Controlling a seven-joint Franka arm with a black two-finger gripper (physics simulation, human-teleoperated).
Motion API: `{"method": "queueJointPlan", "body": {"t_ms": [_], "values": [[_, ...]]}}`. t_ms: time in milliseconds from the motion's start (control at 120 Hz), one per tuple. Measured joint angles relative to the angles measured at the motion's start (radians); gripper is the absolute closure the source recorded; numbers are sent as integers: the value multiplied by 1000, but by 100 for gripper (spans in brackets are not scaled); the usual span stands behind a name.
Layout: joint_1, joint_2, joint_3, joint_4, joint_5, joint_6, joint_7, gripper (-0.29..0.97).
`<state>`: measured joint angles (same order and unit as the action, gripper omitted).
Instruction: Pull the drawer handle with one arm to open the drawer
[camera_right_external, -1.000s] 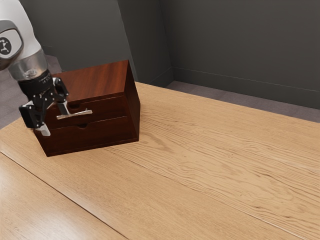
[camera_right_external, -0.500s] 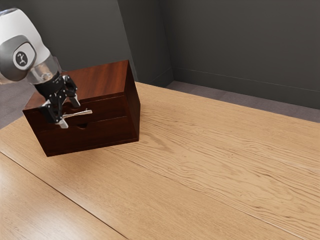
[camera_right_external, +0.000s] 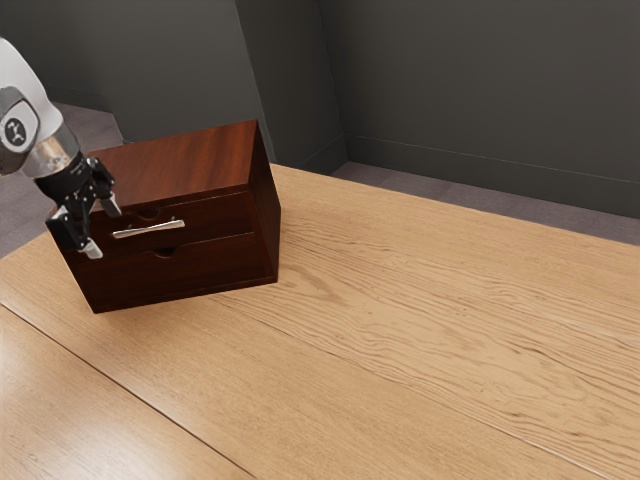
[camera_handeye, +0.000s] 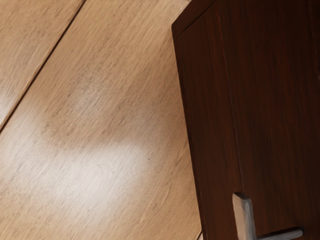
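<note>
A dark wooden drawer cabinet (camera_right_external: 200, 170) stands at the table's far left in the exterior view. Its upper drawer front (camera_right_external: 215, 218) carries a silver bar handle (camera_right_external: 148, 229) and looks flush with the cabinet face. My gripper (camera_right_external: 100, 228) hovers at the cabinet's left front corner, just to the exterior view's left of the handle's end, open with nothing between its fingers. In the wrist view the cabinet's face (camera_handeye: 260, 100) lies under my hand, with one end of the handle (camera_handeye: 244, 217) beside it.
The light wooden table (camera_right_external: 420, 330) stretches wide to the exterior view's right of the cabinet. A plank seam (camera_right_external: 120, 385) runs diagonally across the front left. Dark grey walls (camera_right_external: 480, 80) stand behind.
My hand rose to the handle's left end half a second ago, then drew back to the exterior view's left, off the handle. The cabinet and drawer have not moved.
</note>
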<state>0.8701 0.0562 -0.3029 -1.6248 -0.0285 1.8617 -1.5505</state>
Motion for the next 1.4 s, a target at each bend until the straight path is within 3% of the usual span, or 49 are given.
{"method": "queueJointPlan", "body": {"t_ms": [225, 517, 1167, 1400], "values": [[-82, 15, -2, -14, 30, 81, -1, 0], [-56, 19, -1, -44, 32, 159, -3, 1], [-65, 10, 0, -97, 27, 223, -9, 43], [-66, -4, 0, -125, 17, 225, -12, 52]]}}
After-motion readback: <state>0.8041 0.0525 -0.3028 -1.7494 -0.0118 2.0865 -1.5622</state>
